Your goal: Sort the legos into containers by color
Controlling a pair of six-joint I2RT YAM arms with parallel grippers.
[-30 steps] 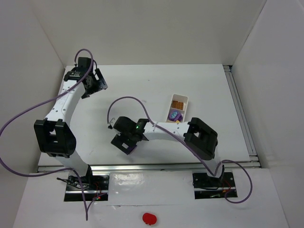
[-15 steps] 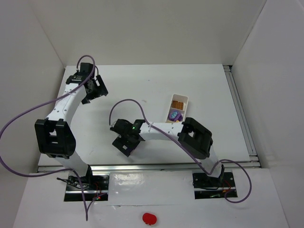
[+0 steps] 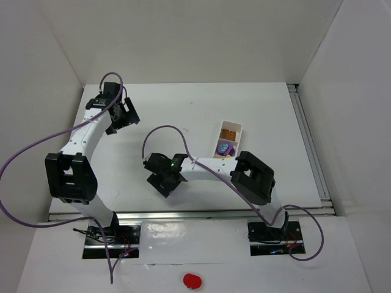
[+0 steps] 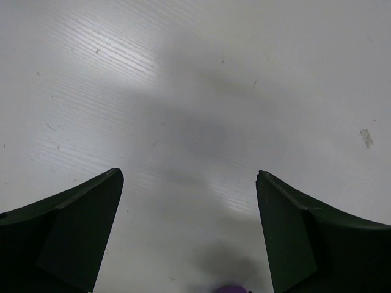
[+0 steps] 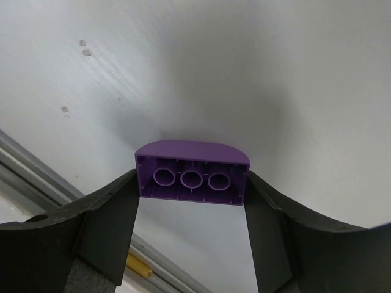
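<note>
The right gripper (image 5: 190, 183) is clamping a purple brick (image 5: 192, 165), long axis spanning its jaws (hollow underside facing camera); the left gripper (image 4: 189, 177) is gaping empty.

White table (image 3: 256, 104), red blob (image 3: 192, 280) (rounded)

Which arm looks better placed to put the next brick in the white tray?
Right. The right gripper pinches a purple brick, and the white tray lies on that side. The left gripper hangs open, farther from the tray.

Robotics lab — white enclosure (image 3: 201, 36), left arm (image 3: 82, 131), right arm (image 3: 211, 166), aluminium rail (image 3: 195, 215)
</note>
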